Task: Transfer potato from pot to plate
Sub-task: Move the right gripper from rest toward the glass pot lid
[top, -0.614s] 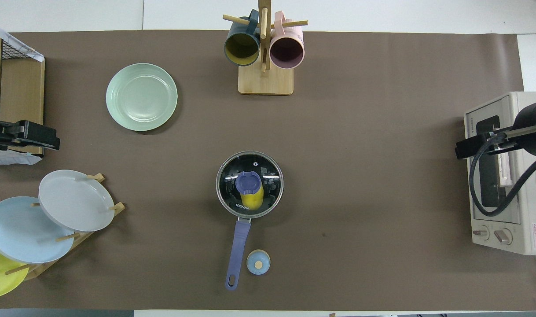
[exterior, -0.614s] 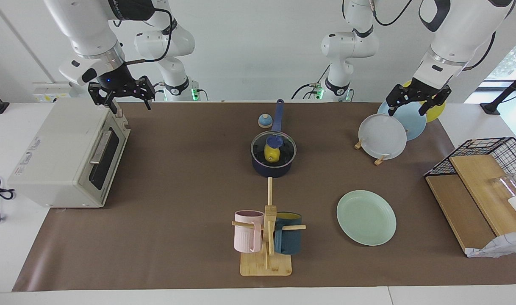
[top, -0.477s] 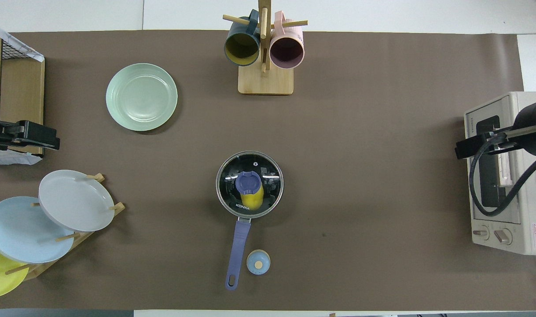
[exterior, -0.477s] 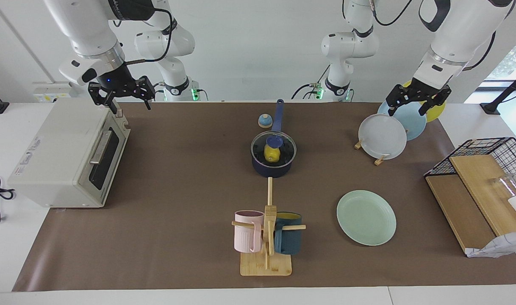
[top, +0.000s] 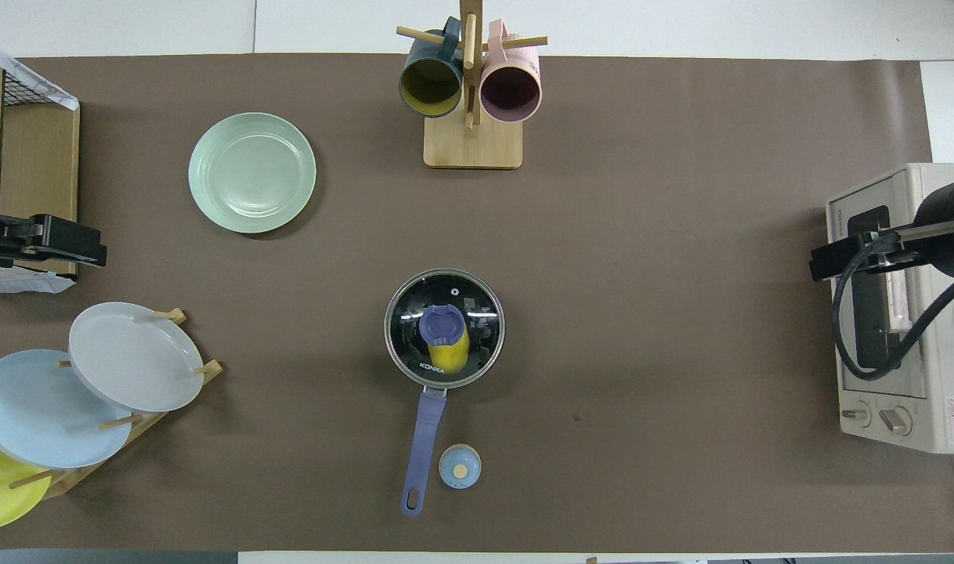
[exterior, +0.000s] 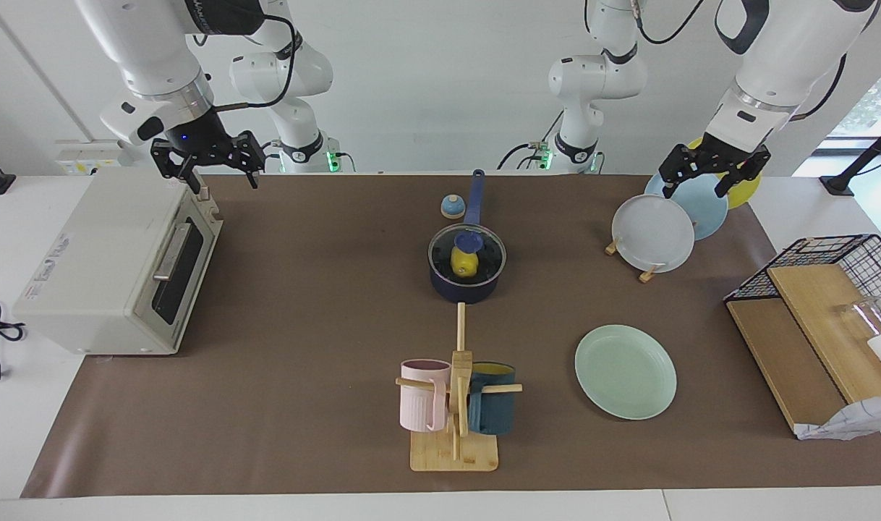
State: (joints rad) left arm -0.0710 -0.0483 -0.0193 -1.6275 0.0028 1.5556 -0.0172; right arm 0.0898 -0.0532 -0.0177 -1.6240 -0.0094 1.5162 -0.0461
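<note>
Both claws hang open and empty, I see: left gripper [exterior: 708, 176] over racked plates, right gripper [exterior: 207, 161] over the toaster oven [exterior: 115, 264]. Nothing started: yellow bumpy potato [exterior: 464, 265] sits under the glass lid [top: 444, 340] in the navy saucepan [exterior: 468, 278]; mint-green plate [exterior: 626, 371] bare.

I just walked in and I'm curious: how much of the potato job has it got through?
Nothing looks done yet. The potato sits in the pot under a glass lid, and the mint plate is bare. The left gripper hangs open over the plate rack, the right gripper open over the toaster oven. Lifting the lid, picking and placing all remain.
</note>
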